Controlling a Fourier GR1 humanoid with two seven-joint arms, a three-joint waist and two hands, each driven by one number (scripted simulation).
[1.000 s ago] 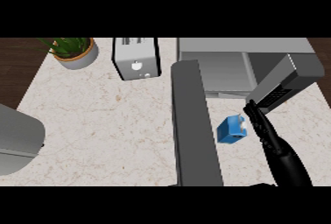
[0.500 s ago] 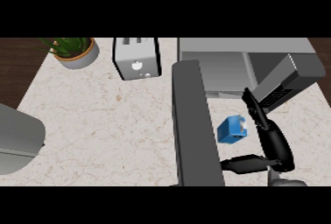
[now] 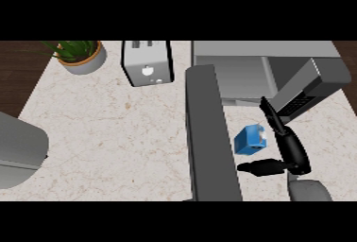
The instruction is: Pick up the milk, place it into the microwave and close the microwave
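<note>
The milk is a small blue carton on the pale counter, just right of the microwave's open door. That door shows as a long dark grey slab running toward me. The microwave sits at the back right with its cavity open. My right hand is close beside the carton on its right. Its fingers are straight and point toward the microwave. Its thumb is spread out to the left, below the carton. I cannot tell whether the hand touches the carton. My left hand does not show.
A silver toaster stands at the back centre and a potted plant at the back left. A tilted grey and black panel hangs over the microwave's right side. A grey rounded shape fills the left edge.
My right hand has come further up alongside the milk, and its thumb has swung out to the left under the carton. The milk and the door have not moved.
</note>
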